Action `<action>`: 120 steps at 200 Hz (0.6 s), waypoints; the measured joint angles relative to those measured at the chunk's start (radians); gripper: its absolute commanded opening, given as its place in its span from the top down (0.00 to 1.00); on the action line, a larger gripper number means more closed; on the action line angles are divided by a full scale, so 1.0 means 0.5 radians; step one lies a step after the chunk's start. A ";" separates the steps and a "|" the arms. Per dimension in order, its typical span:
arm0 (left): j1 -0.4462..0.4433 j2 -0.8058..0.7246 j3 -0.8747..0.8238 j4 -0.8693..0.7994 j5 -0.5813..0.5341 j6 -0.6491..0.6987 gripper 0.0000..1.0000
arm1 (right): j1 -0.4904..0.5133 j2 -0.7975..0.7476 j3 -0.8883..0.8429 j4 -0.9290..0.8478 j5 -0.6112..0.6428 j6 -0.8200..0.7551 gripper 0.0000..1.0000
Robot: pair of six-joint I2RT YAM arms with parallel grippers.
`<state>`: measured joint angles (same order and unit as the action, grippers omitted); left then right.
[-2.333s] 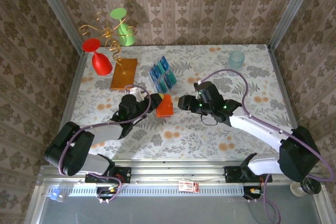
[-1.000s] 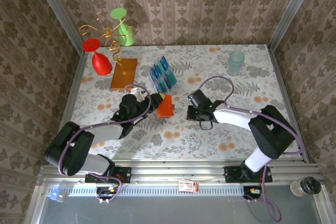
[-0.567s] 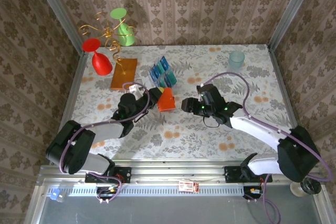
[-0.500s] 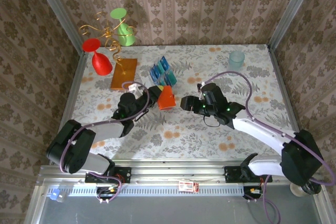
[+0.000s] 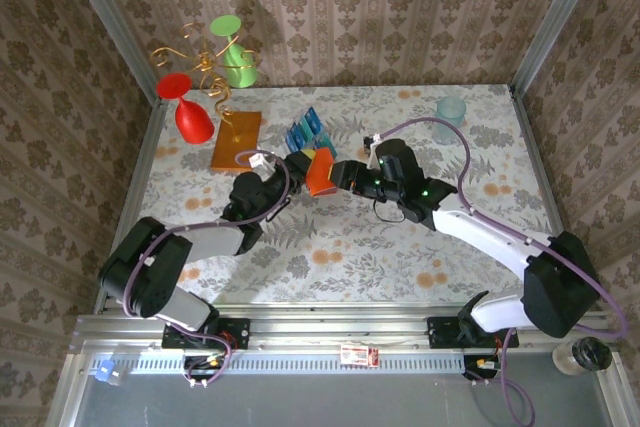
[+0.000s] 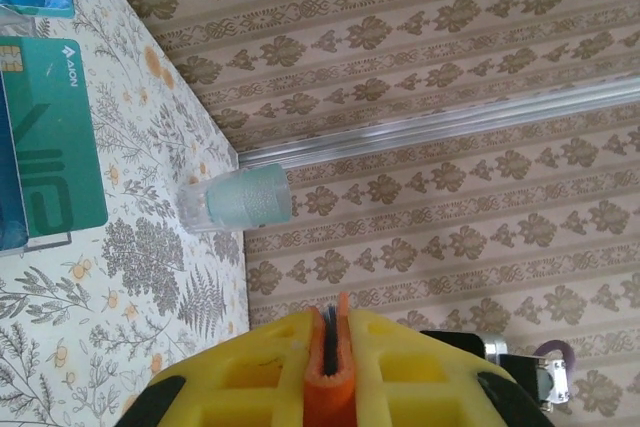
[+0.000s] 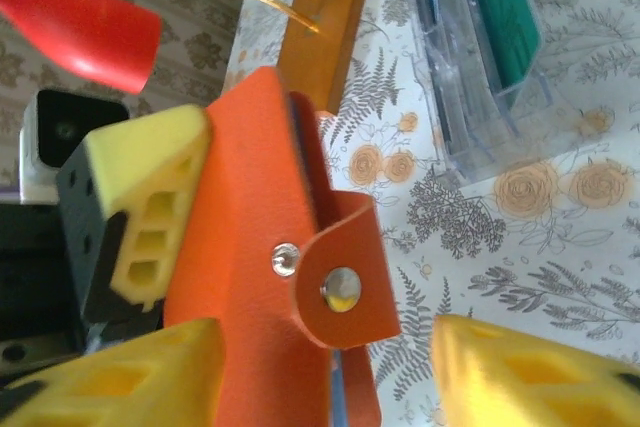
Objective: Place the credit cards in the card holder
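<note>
The orange-red card holder [image 5: 321, 173] hangs above the table in front of the rack, upright on its edge, with my left gripper [image 5: 303, 168] shut on it. In the left wrist view its folded edge [image 6: 329, 367] sits pinched between the yellow fingers [image 6: 250, 367]. My right gripper [image 5: 342, 175] is open at the holder's right side. The right wrist view shows the holder [image 7: 250, 247] and its loose snap tab [image 7: 345, 287] between the spread right fingers [image 7: 530, 377]. The credit cards [image 5: 306, 136], dark blue and teal, stand in the clear rack; one teal card [image 6: 45, 137] lies close to the left wrist camera.
The clear slotted rack [image 7: 470, 77] stands just behind the holder. An orange-brown slab [image 5: 236, 139] with a gold wire stand, a red glass [image 5: 190, 112] and a green glass [image 5: 235, 57] are at the back left. A pale cup [image 5: 450, 112] stands at the back right.
My left gripper has lifted the card holder and carried it back toward the rack. My right gripper has swung left and closed in on the holder's right side.
</note>
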<state>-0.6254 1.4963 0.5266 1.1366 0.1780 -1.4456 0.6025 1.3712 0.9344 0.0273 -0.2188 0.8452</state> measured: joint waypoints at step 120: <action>-0.020 0.015 0.031 0.120 -0.045 -0.083 1.00 | -0.135 -0.047 -0.359 0.455 -0.097 0.243 0.69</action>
<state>-0.6353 1.5040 0.5423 1.1965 0.1555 -1.4872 0.5350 1.3476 0.7551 0.2550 -0.2672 0.9665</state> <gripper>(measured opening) 0.134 0.309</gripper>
